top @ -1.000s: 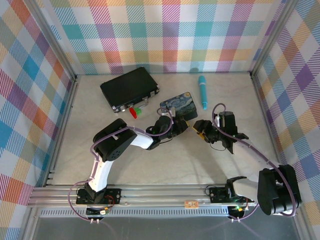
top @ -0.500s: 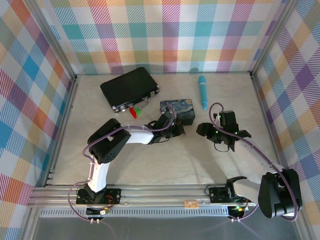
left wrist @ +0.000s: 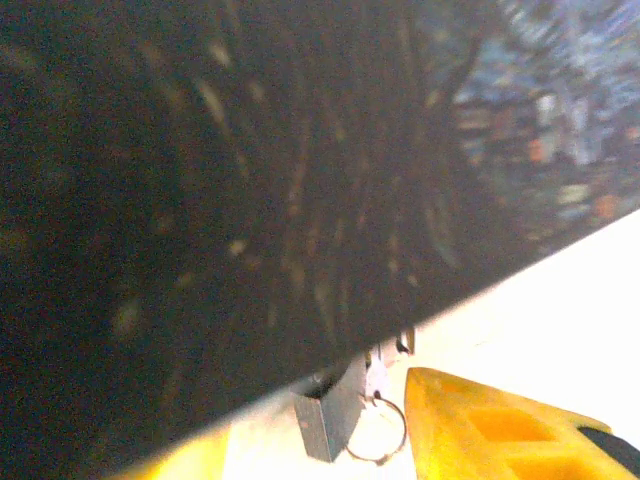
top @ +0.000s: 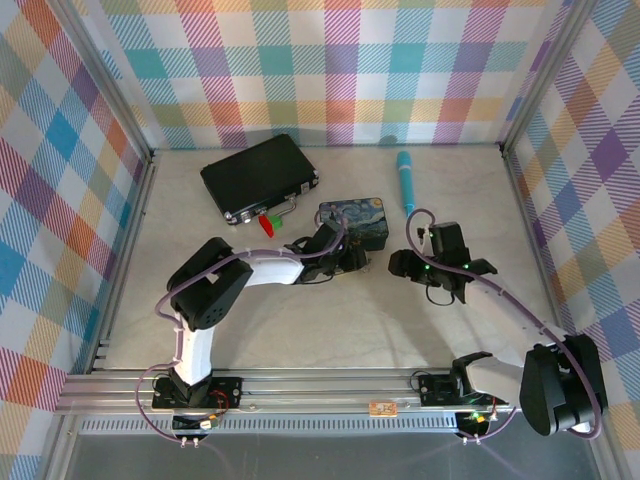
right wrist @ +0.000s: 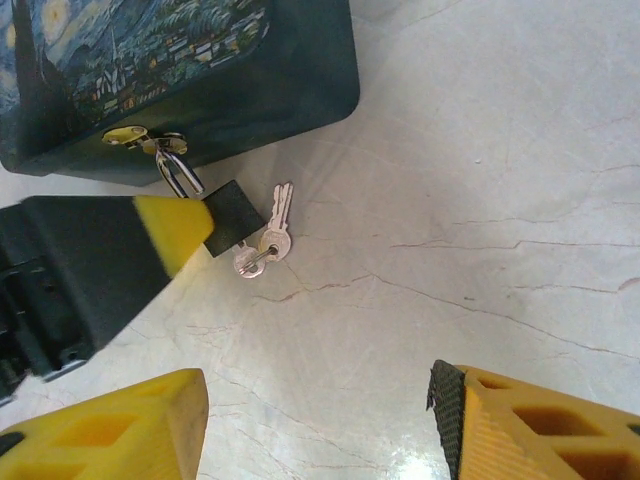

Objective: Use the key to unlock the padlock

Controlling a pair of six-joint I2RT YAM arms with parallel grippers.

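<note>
Right gripper (right wrist: pixel 320 420): found with its yellow-padded jaws spread wide, holding nothing, hovering over the pale marbled table (right wrist: pixel 480 150).

Just beyond it the key (right wrist: pixel 281 212) lay flat on the table, touching the lower end of the padlock (right wrist: pixel 232 228). A second small key (right wrist: pixel 250 262) lay with it. Whether either key sat in the keyway could not be told.

The padlock was tilted, and its silvery shackle (right wrist: pixel 178 172) passed through the brass hasp (right wrist: pixel 128 134) on the front wall of the blue painted tin (right wrist: pixel 250 90).

Left gripper (top: pixel 345 262): positioned low against the tin's front. One black finger with a yellow tip (right wrist: pixel 170 230) touched the padlock's side. In the left wrist view the padlock hung between the two yellow pads with a gap showing beside it — jaws apart, not clamped.

Farther back, red and green bits (top: pixel 268 222) lay beside a black case (top: pixel 258 177). A teal pen (top: pixel 405 183) lay well apart to the right, near the rear wall.
</note>
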